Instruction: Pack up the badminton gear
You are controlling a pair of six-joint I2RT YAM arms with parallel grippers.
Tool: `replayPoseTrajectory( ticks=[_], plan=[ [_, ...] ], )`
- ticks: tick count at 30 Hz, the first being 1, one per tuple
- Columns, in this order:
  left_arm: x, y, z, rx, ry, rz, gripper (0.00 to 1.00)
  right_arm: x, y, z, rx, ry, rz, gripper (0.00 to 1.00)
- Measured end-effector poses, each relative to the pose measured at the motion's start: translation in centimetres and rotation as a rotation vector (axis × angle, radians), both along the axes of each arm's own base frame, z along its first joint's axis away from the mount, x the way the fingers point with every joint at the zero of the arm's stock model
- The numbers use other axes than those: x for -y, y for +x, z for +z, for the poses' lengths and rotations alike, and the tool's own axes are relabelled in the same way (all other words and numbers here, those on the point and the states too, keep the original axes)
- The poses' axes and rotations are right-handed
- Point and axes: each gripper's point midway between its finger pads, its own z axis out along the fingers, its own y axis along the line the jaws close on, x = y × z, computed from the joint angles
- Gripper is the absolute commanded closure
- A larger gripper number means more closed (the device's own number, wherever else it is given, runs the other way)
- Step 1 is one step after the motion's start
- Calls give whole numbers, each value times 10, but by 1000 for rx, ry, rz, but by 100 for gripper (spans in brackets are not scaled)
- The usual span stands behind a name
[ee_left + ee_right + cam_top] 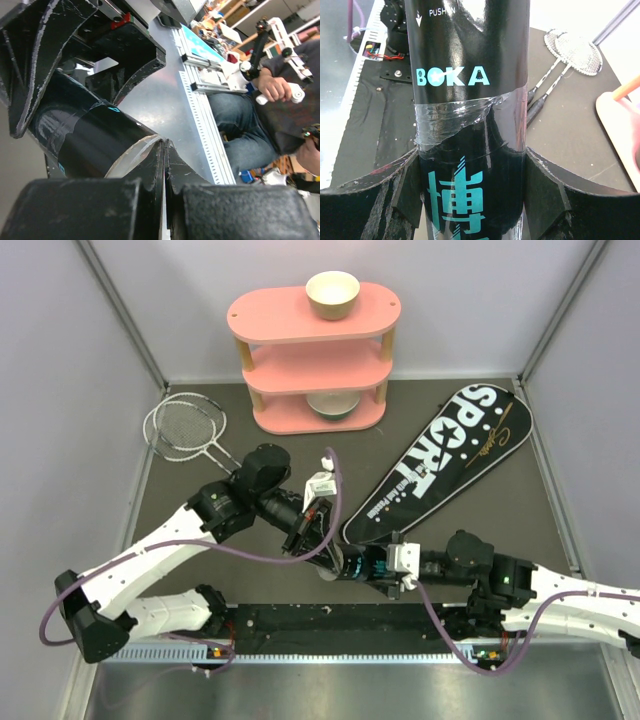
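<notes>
In the upper left of the top view the two rackets (185,428) lie crossed on the table (500,510), well apart from everything else and not yet packed. Right of them, low in the middle of the frame, the left tool (164,147) is pinched fully closed, its tips meeting against the pale rim at one end of the black tube (85,130). Whether anything thin is caught between them cannot be told. The right tool (471,152) clasps the tube from both sides, just below a band of wrinkled clear tape, and holds it off the table near the front edge. No shuttlecocks show in any view, so they may already be inside. The main risk is probably the tube itself: its skin is glossy and round, so a push from the left tool along its length could slide it through the right tool's hold or twist it askew. A slip here would likely let it roll toward the front edge. If the end cap is loose, prodding at its rim could pop it and spill whatever is inside. Further right, the SPORT bag (440,465) lies flat on a diagonal. Whether it is open cannot be told, and a closed bag would block loading.
</notes>
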Motion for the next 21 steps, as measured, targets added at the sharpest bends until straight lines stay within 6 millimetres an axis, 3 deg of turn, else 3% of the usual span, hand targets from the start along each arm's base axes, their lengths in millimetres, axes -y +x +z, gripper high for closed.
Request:
replayPoseTrajectory(
  ticks=[4, 8, 21],
  plan=[
    [1, -5, -3, -41, 7, -54, 100, -1, -5, 0, -3, -1, 29, 100],
    [2, -7, -3, -70, 12, -89, 88, -2, -7, 0, -2, -1, 42, 100],
    [2, -7, -1, -30, -31, -70, 69, -7, -4, 2, 5, 73, 31, 100]
  ],
)
